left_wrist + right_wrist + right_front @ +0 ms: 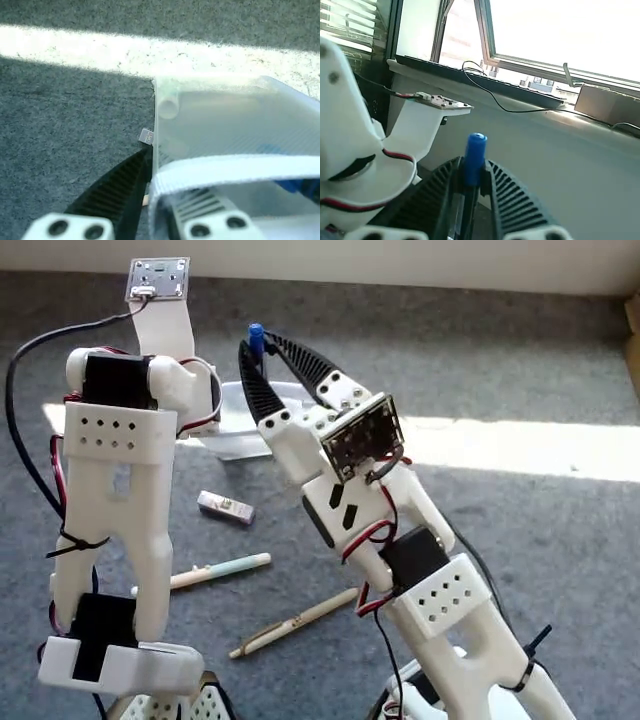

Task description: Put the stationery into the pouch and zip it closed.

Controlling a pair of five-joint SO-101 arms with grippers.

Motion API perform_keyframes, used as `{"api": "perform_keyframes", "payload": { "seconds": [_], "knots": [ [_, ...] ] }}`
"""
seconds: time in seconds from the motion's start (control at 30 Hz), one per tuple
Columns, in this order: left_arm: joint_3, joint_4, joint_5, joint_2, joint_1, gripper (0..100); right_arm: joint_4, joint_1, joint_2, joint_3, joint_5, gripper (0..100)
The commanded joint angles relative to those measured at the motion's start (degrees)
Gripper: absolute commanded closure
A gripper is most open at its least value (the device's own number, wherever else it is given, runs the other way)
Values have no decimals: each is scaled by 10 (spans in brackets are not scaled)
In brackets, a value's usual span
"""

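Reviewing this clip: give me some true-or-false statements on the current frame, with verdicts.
1. The right end effector grips a blue-capped pen. True.
2. The left end effector hangs free of the translucent plastic pouch. False: it clamps the pouch's edge.
3. A cream pen and a beige pen lie on the grey carpet. True.
4. The small white block sits inside the pouch. False: it lies on the carpet.

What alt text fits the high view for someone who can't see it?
The right gripper holds a blue-capped pen by the clear pouch, beside the left arm. On the grey carpet nearer the camera lie an eraser, a pale pen and a tan pen.
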Motion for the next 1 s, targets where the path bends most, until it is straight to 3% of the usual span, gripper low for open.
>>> {"api": "perform_keyframes", "payload": {
  "seconds": [0.0, 0.33, 0.57, 0.97],
  "knots": [
    [4, 1, 7, -1, -15, 993, 10, 9, -3, -5, 6, 995],
    [3, 1, 7, -1, -25, 993, 167, 22, 2, -61, 6, 991],
    [3, 1, 7, -1, -25, 993, 209, 22, -2, -68, 5, 868],
    [0, 1, 4, -2, -28, 993, 225, 20, -4, -83, 2, 864]
  ]
}}
